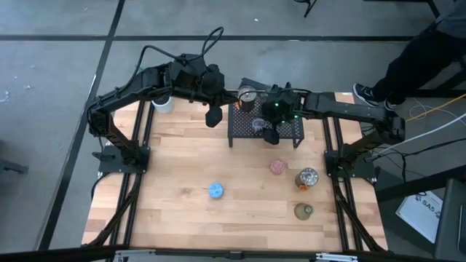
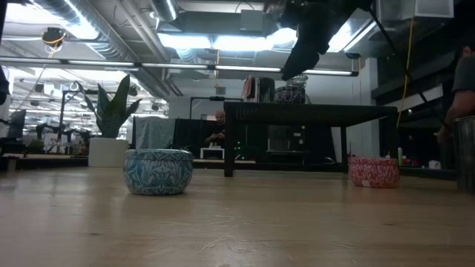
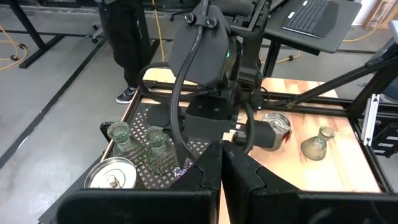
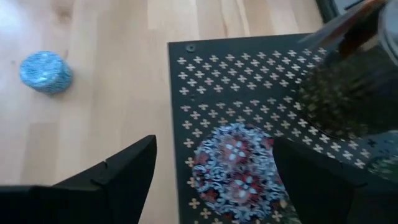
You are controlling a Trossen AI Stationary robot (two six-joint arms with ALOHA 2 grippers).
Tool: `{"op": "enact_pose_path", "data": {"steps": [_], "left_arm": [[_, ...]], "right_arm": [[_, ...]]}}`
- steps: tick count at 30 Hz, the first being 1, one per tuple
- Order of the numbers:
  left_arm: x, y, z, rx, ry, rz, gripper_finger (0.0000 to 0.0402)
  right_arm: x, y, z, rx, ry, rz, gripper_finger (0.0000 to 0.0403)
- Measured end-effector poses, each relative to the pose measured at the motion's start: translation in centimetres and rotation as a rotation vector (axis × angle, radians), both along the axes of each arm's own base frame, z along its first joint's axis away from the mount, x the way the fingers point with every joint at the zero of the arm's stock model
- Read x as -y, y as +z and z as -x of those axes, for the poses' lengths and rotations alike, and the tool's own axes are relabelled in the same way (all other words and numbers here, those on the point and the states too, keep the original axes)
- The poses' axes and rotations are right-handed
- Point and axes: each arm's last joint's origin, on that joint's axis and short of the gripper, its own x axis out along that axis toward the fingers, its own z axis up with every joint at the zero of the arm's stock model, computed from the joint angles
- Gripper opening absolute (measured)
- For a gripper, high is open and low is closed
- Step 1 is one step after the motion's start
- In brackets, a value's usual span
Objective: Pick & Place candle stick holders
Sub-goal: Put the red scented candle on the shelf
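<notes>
Left to right, high view. White pot (image 1: 163, 104) sits at the table's far-left corner, not part of the job.

Left gripper (image 1: 213, 116) hangs above the table just off the rack's left edge, fingers pressed together, carrying nothing. Idle.

Blue holder (image 1: 216, 191) sits alone on the bare wood (image 1: 175, 160), near mid-table, well apart from the rack. Not placed yet.

Black mesh rack (image 1: 242, 126) at the far edge is the drop spot, by my read. On it: a silvery holder (image 1: 247, 94) at the far-left corner, two clear-green glass holders (image 3: 155, 149) visible from the left wrist view, and the purple-speckled holder (image 4: 239, 171) near the front.

Right gripper (image 4: 211, 177) is over the rack, fingers spread wide either side of the purple-speckled holder, not touching it. The holder rests on the mesh, so I'd call that one delivered.

In front of the rack, toward its right side, on the wood: pink holder (image 1: 277, 167), second silvery holder (image 1: 307, 177) with an orange accent, olive-green holder (image 1: 303, 211) nearest the front edge.

Judgement: about half done. Four on the rack, four left on the table (blue, pink, silvery, olive).

Writing: white sheet (image 1: 437, 211) on the floor off the table's right corner carries dark print, too small to read. No brands or labels legible on the holders or arms.
</notes>
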Motion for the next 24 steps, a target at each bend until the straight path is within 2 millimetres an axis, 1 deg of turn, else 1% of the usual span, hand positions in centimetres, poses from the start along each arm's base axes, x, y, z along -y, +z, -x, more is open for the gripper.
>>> {"op": "enact_pose_path", "data": {"steps": [12, 16, 19, 22, 24], "left_arm": [[0.0, 0.0, 0.0, 0.0, 0.0, 0.0, 0.0002], [0.0, 0.0, 0.0, 0.0, 0.0, 0.0, 0.0002], [0.0, 0.0, 0.0, 0.0, 0.001, 0.0, 0.0002], [0.0, 0.0, 0.0, 0.0, 0.001, 0.0, 0.0002], [0.0, 0.0, 0.0, 0.0, -0.001, -0.002, 0.0002]], "right_arm": [[0.1, -0.3, 0.0, -0.023, -0.014, 0.017, 0.0325], [-0.3, -0.2, 0.0, -0.028, -0.001, 0.016, 0.0325], [-1.1, 0.7, 0.3, -0.041, 0.006, 0.03, 0.0325], [-1.7, 1.5, 0.9, -0.108, -0.031, 0.072, 0.0325], [-1.9, 2.0, 1.0, -0.117, -0.05, 0.086, 0.0325]]}}
